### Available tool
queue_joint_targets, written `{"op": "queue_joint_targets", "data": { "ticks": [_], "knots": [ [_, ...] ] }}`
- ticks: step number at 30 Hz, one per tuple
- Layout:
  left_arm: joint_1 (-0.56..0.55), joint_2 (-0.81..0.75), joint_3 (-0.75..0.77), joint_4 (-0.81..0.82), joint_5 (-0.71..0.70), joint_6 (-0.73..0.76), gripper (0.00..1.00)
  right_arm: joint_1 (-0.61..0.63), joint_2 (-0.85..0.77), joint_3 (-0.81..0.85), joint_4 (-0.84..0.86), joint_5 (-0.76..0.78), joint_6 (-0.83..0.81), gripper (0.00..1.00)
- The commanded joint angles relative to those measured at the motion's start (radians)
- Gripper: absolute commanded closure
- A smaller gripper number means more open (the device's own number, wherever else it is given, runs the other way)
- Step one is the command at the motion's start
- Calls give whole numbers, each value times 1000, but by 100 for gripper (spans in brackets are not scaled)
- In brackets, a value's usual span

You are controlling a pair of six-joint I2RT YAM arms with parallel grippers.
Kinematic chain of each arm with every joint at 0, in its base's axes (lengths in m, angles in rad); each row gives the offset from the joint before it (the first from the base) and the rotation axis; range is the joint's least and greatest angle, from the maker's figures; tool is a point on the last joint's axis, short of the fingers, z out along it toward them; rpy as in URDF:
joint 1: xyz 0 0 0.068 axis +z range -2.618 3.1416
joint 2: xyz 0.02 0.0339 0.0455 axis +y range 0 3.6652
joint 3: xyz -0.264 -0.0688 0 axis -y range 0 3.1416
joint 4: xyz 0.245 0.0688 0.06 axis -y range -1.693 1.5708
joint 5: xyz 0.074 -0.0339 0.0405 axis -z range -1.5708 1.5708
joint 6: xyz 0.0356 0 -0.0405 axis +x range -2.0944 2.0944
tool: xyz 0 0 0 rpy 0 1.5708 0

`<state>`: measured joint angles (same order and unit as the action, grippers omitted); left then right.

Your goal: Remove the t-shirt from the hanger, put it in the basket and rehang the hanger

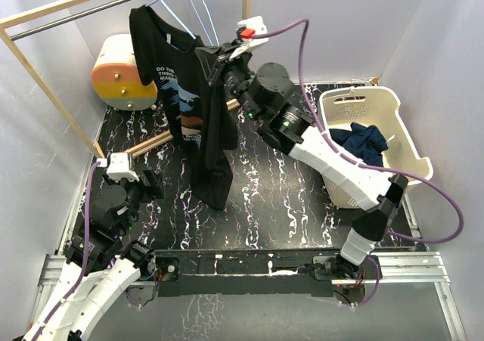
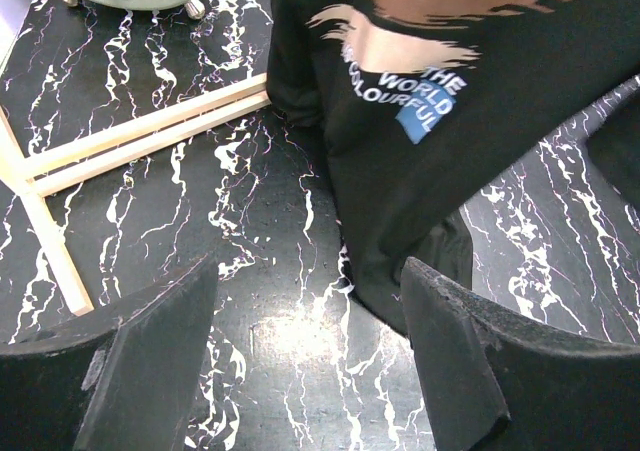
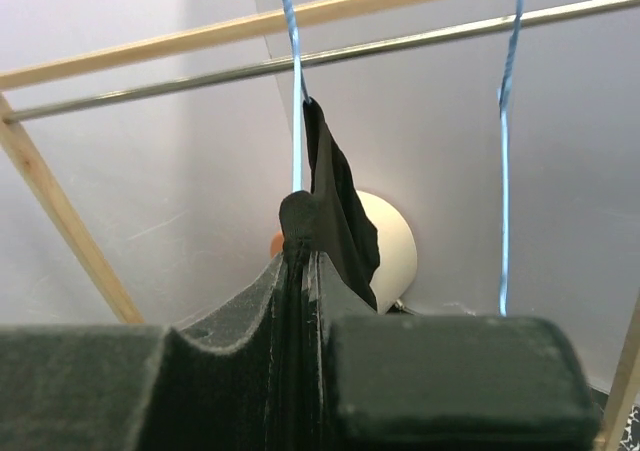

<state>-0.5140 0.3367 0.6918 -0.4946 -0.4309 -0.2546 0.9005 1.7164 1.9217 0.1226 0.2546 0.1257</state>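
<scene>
Table (image 1: 302, 205): black, white-veined; spread beneath the rail and out toward the arm bases
Rail (image 1: 91, 12): a metal rod in a wooden frame, taken here as the landmark
T-shirt (image 1: 189, 106): black with a printed front; hung below the rail, its top caught on the hanger, one upper edge drawn out sideways from the rail, its lower end gathered on the table below
Basket (image 1: 414, 146): white; set well to the right of the rail, with a dark garment (image 1: 363, 141) inside
Drum-shaped thing (image 1: 121, 72): cream and orange; seen under the rail, behind the shirt
Hanger (image 3: 296, 91): blue wire, hooked on the rail; black cloth is seen looped over it just under the hook, and more blue wire is hung on the rail beside it
Right gripper (image 3: 303, 271): raised close below the rail; its fingers are pressed together on a fold of the t-shirt
Left gripper (image 2: 308, 311): kept low, well below the rail and near the shirt's lower end; its jaws are spread wide and nothing is held
Done: a grip on the cloth is made, but neither side is judged to be pulled clear of the wire yet
Left: the part caught at the hook is not yet slipped off, so most of the removal is judged to remain
</scene>
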Motion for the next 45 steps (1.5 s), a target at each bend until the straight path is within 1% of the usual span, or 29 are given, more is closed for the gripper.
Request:
{"op": "queue_joint_targets", "data": {
  "ticks": [1, 4, 10, 12, 14, 19, 21, 24, 28, 33, 36, 39, 43, 44, 45],
  "knots": [
    [2, -14, 5, 6, -16, 3, 28, -1, -164, -62, 174, -24, 11, 92],
    [0, -24, 1, 18, -3, 6, 25, -2, -241, -147, 136, -53, 20, 92],
    [1, -77, -14, 103, 104, 49, 12, -2, -486, -400, -26, -128, 46, 92],
    [0, -74, -5, 129, 171, 62, 8, -2, -575, -475, -102, -156, 59, 92],
    [1, -62, 21, 167, 264, 71, 6, -2, -663, -557, -173, -188, 83, 92],
    [0, -1, 94, 320, 480, 72, 3, -2, -856, -692, -312, -352, 153, 92],
    [0, 42, 134, 373, 598, 72, 3, -2, -930, -726, -359, -418, 170, 92],
    [0, 131, 211, 409, 785, 66, 3, -1, -987, -745, -437, -493, 187, 92],
    [0, 252, 314, 443, 1003, 31, 3, -1, -1044, -756, -509, -539, 193, 92],
    [1, 342, 346, 559, 1250, -64, 4, -2, -1088, -762, -527, -587, 199, 92],
    [1, 398, 342, 678, 1374, -161, 6, -2, -1090, -767, -532, -600, 202, 92],
    [1, 438, 315, 834, 1429, -275, 8, -2, -1099, -786, -509, -604, 211, 92],
    [0, 456, 289, 990, 1428, -363, 13, -2, -1104, -804, -498, -601, 215, 92],
    [1, 462, 285, 1013, 1426, -381, 17, -2, -1108, -807, -498, -596, 216, 92],
    [1, 475, 290, 1022, 1433, -393, 23, -2, -1111, -811, -498, -592, 215, 92]
  ]
}}
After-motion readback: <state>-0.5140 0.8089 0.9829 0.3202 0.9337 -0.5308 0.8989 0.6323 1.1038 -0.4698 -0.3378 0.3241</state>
